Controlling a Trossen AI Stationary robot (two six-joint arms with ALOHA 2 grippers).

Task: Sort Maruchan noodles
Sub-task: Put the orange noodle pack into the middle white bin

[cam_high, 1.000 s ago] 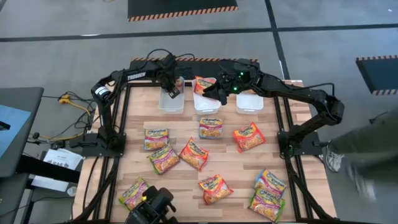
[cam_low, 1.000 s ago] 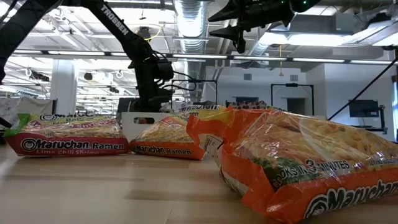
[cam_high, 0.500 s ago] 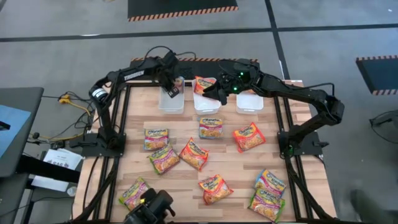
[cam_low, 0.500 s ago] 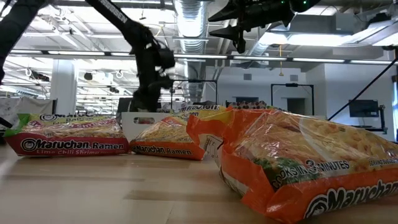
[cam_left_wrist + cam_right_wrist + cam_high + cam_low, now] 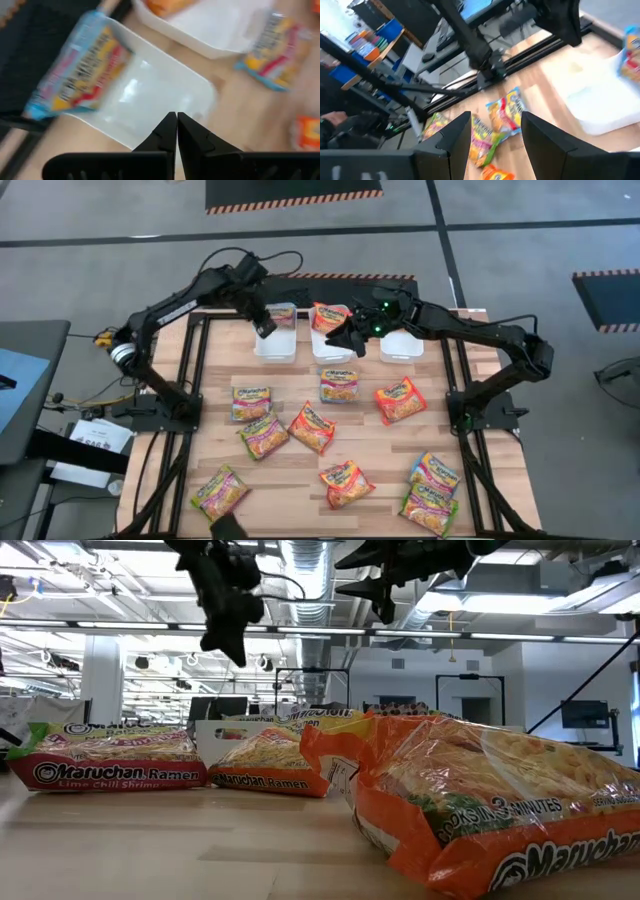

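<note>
Wooden bench (image 5: pixel 370 450) inside a black frame, seen from above. "TROSSEN" not legible on either arm at this moment.

Left arm arching from nine o'clock up to the far edge; left pincer (image 5: pixel 263 326) shut tight, fingers (image 5: pixel 169 131) pressed together with nothing between them, raised above the left white bin (image 5: pixel 275 340) at about eleven o'clock. Right arm stretched from three o'clock across to twelve; right pincer (image 5: pixel 345 337) half open and empty, hanging over the middle white bin (image 5: pixel 332 345), a third white bin (image 5: pixel 401 344) just beside it.

Maruchan noodles (image 5: pixel 312 426) scattered over the bench: a cluster around the centre, two packets at five o'clock, one at seven o'clock. One blue packet (image 5: pixel 77 65) lying tilted in the left bin against its far wall; one orange packet (image 5: pixel 328 315) in the middle bin.

From bench height: green-pink packet (image 5: pixel 105 760) marked "Maruchan Ramen, Lime Chili Shrimp"; orange packet (image 5: pixel 268 765) marked "Maruchan Ramen"; nearest orange packet (image 5: pixel 480 810) marked "Cooks in 3 Minutes" and "Maruchan", filling the foreground and hiding much of the bench behind.
</note>
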